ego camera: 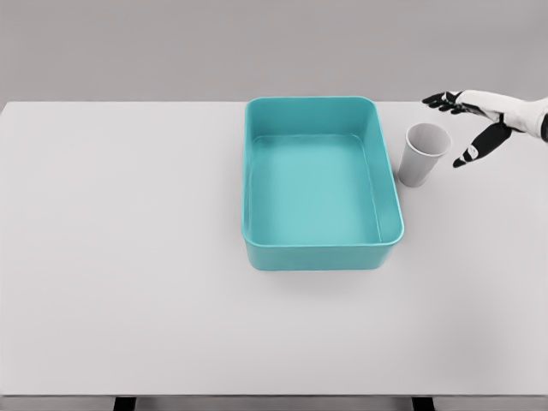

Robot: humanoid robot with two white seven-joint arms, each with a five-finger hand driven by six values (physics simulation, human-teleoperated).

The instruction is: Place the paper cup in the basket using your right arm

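The near half of the tabletop (128, 325) carries nothing, so nothing there can interfere. Further back, a little right of the middle, sits the teal basket (257, 171), a shallow rectangular bin with its far rim close to the table's far edge and nothing visible inside it.

Just beside the basket's right wall, towards the far right corner of the tabletop, the paper cup (423, 154) stands upright, mouth up, apparently apart from the wall by only a sliver. Beyond and to the right of it, the right hand (473, 124) comes in from the right edge with fingers spread and thumb dropped below them, holding nothing and not yet touching the cup.

The likeliest failure is a knock: the cup looks light, and a finger brushing its rim before the grasp closes could tip it or shove it against the basket wall. That wall is also the one obstacle; too little lift could catch the cup on the rim. Squeezing hard may crush it.

The left arm is out of view.
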